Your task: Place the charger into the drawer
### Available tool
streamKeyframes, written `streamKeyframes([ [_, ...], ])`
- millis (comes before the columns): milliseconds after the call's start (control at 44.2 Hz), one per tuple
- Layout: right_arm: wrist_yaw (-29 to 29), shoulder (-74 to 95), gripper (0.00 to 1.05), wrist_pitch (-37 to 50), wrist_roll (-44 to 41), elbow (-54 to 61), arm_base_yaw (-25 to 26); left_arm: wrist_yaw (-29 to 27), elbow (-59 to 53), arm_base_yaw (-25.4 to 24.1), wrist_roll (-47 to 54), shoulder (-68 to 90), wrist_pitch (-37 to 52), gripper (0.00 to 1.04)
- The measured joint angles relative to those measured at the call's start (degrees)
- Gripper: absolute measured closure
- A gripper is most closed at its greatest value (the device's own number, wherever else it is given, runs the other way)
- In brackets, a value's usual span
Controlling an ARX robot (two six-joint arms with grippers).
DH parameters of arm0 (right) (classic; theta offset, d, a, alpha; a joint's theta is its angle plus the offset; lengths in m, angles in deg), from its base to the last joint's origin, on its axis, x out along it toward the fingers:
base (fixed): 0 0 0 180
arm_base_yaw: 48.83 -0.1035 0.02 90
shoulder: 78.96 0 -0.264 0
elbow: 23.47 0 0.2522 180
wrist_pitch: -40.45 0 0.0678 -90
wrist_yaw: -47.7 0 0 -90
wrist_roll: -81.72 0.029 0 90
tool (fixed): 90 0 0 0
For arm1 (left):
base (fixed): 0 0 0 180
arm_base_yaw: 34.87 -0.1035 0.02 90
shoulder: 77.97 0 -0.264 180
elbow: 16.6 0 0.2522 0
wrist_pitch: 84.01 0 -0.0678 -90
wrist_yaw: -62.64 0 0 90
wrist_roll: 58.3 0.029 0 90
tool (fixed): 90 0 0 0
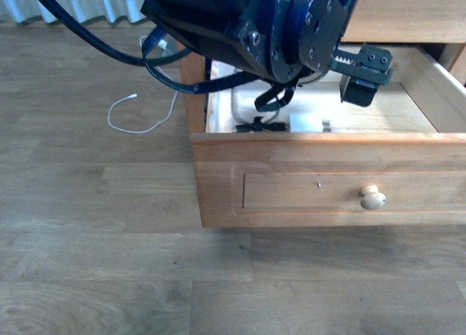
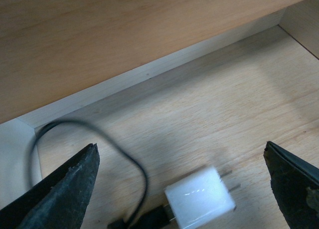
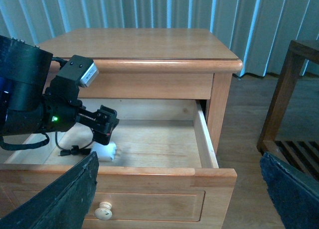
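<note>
Left tool wide above charger

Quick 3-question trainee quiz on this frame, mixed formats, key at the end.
1. True or false: the charger lies inside the open drawer.
2. Pick one. The left gripper is: A) shut on the charger, B) open over the charger, not holding it, C) clamped on the knob.
3. Fill in: the thin white cable lies outside the drawer, on the wooden ____.

Key: 1 true; 2 B; 3 floor.
</note>
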Motion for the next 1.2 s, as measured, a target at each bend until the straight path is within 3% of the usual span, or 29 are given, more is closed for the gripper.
streamKeyframes([
  [271,0.0,0.0,0.08,0.0,0.0,0.0,0.0,-3.19,-9.9,-1.75,1.27,-9.33,5.88,0.06],
  [633,0.0,0.0,0.08,0.0,0.0,0.0,0.0,-6.95,-32.39,-9.01,4.04,-36.85,12.33,0.06],
  [859,0.0,0.0,0.08,0.0,0.0,0.0,0.0,-11.5,-49.22,-13.05,4.72,-62.75,9.79,0.06],
  [1085,0.0,0.0,0.08,0.0,0.0,0.0,0.0,-18.8,-57.18,-11.26,4.48,-80.91,3.63,0.06],
  [1198,0.04,0.0,0.08,0.0,0.0,0.0,0.0,-19.63,-57.9,-10.45,4.48,-84.41,2.99,0.06],
])
